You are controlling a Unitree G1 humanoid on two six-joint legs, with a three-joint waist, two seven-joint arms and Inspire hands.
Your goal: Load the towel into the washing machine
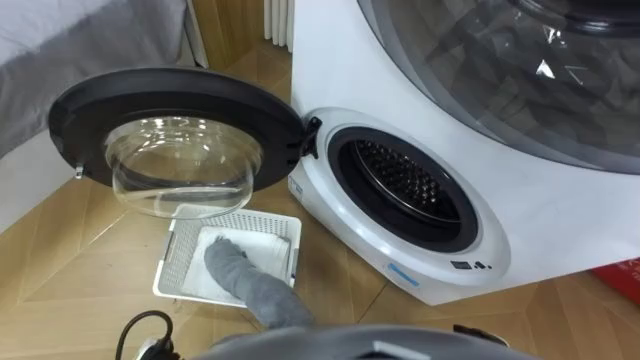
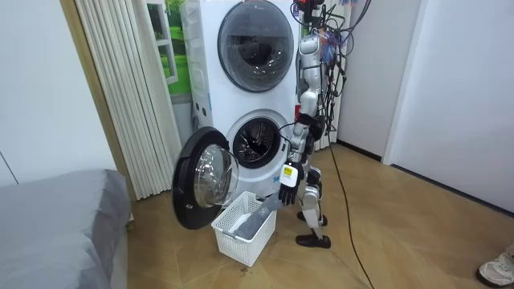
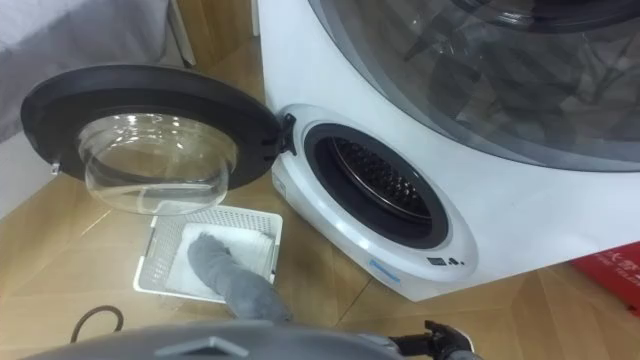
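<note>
**Left eye view.** Looking down, a white front-loading washing machine (image 1: 540, 230) stands on a wooden floor (image 1: 70, 270). Its round door (image 1: 80, 100) is a black ring around a bulging clear glass bowl, and it is swung wide open to the left. The dark, perforated drum (image 1: 400, 180) shows through the round opening.

On the floor just below the door sits a white slatted basket (image 1: 172, 262). The towel (image 1: 245, 280) is grey, soft and bunched into a thick roll. Its rounded lower end rests on a folded white cloth (image 1: 268, 250) inside the basket. From there it rises toward the bottom edge, where the robot's own body hides its upper end.

**Right eye view.** This is the same scene from slightly to one side. The towel's tip again lies on the white cloth in the basket, well apart from the drum opening. A red object (image 3: 612, 265) shows at the right edge, beside the machine.

**Room view.** The robot stands close in front of the machine, at the room view's right of the basket. Here the towel's upper end is visible. The towel stretches at a slant from the basket up to the dark left robot hand (image 2: 284, 193), which is open. A second machine (image 2: 257, 44) with a round window is stacked on top. A grey-covered bed (image 2: 56, 217) lies at the room view's left. A person's shoe (image 2: 498, 271) shows in the lower right corner.
</note>
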